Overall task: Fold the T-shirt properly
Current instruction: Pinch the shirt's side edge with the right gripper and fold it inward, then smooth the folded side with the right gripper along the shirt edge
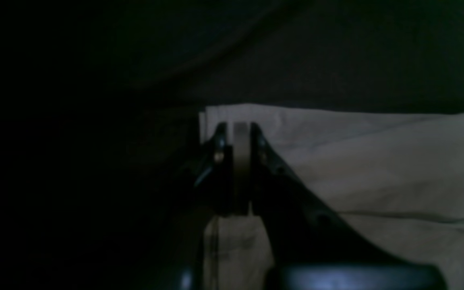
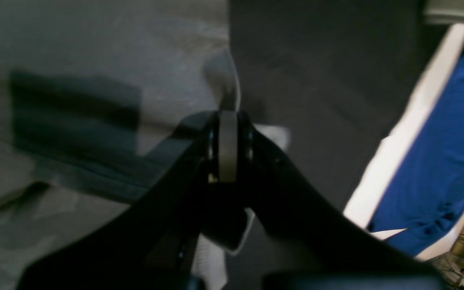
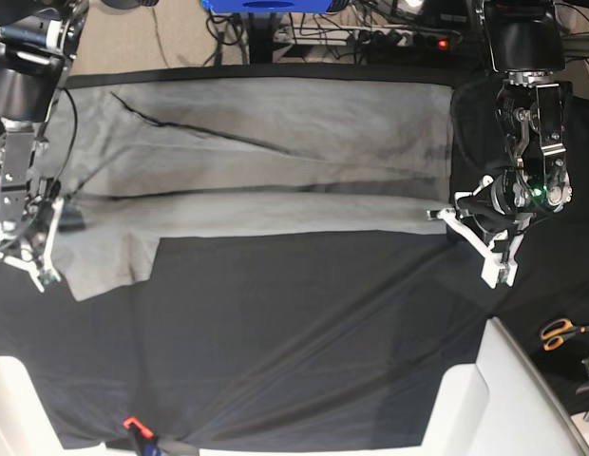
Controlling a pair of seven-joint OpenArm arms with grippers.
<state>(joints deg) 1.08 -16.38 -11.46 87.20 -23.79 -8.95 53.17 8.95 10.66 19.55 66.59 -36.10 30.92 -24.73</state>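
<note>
The grey T-shirt (image 3: 275, 142) lies partly folded across the far half of the black tablecloth (image 3: 275, 332). My left gripper (image 3: 433, 216) is at the shirt's right edge. In the left wrist view it (image 1: 240, 131) is shut, with a strip of the pale fabric (image 1: 377, 161) pinched near a corner. My right gripper (image 3: 66, 220) is at the shirt's left edge. In the right wrist view it (image 2: 227, 119) is shut on a fold of the shirt (image 2: 95, 48), which rises from the tips. The neckline marks are not visible.
Orange-handled scissors (image 3: 560, 332) lie on the cloth at the right. A white table corner (image 3: 508, 399) shows at the lower right. A blue cloth (image 2: 449, 141) lies beyond the table's white edge. Cables and a power strip (image 3: 408, 38) run behind the table.
</note>
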